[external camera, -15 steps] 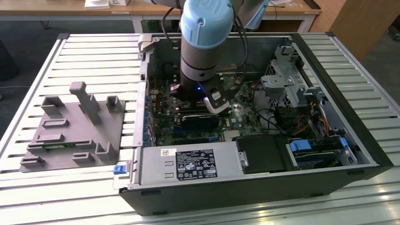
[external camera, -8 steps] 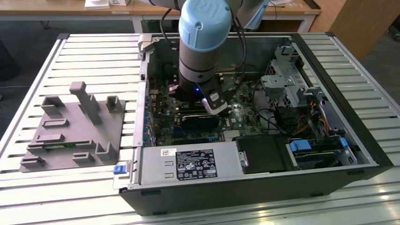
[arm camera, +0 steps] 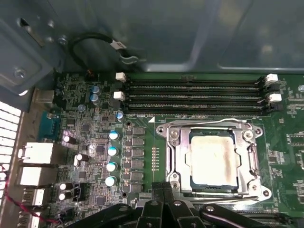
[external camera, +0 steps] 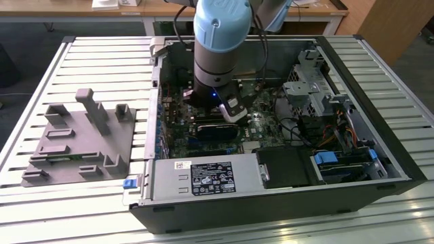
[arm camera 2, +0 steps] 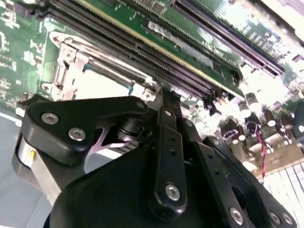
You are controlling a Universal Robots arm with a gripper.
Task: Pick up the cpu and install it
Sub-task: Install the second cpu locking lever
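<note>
Sitting inside the open computer case (external camera: 379, 168) on the motherboard (arm camera: 95, 142), the cpu (arm camera: 212, 159) is being shown already seated in its socket frame (arm camera: 175, 156), while the gripper (arm camera: 164, 190), fingers drawn together and empty, is being held just beside it.

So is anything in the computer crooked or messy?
Mostly tidy. The cpu sits flat and square in its socket frame, but its metal top looks smudged with pale residue. The memory slots are straight.

Exterior view looks down from above on the open computer case (external camera: 271, 152) — both wrist views sit close over its motherboard (arm camera: 142, 142).
</note>
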